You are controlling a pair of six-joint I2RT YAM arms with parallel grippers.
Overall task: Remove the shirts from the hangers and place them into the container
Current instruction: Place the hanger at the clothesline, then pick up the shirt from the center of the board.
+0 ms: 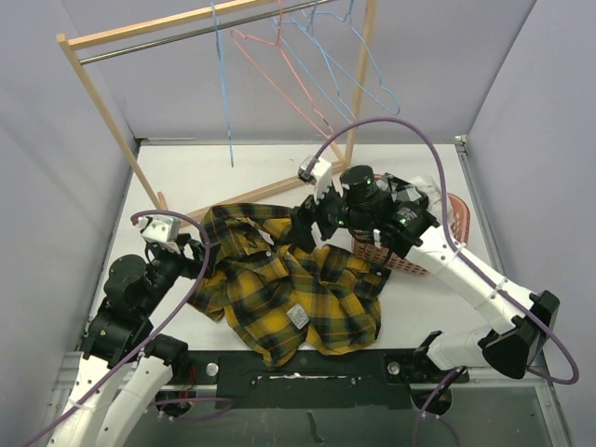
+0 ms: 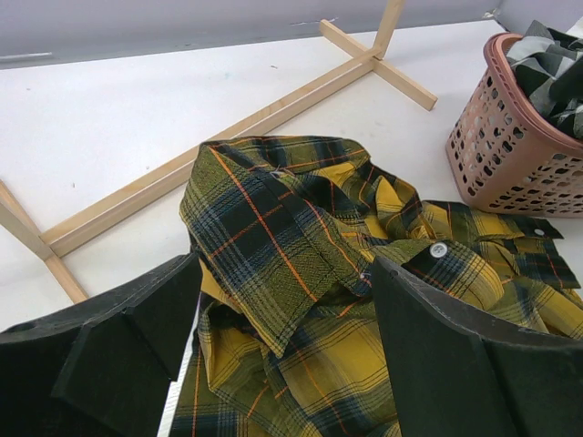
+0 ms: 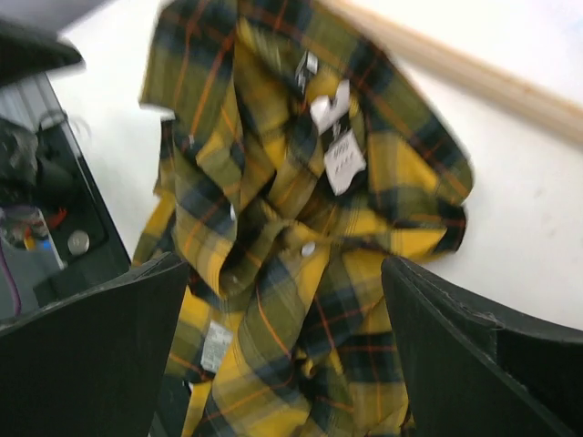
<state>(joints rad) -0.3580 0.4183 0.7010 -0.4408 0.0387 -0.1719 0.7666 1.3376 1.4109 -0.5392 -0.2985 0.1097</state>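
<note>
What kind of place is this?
Likely a robot lab work cell, not a home: a white table walled by plain grey panels, with a wooden rack and pink laundry basket on it.

**Q:** Which lettering, numerals or brand marks can be read in the three views?

**A:** None. In the right wrist view, the yellow-and-black plaid shirt carries two white neck labels, one above the other, inside the collar. Faint dark marks show on the lower one, but the blur leaves them unreadable.

**Q:** Are there other labels on the cloth?

**A:** A small pale side label lies lower in the same view. In the top view, a grey square patch sits near the shirt's near edge. Both are too small or too blurred to read.
</note>
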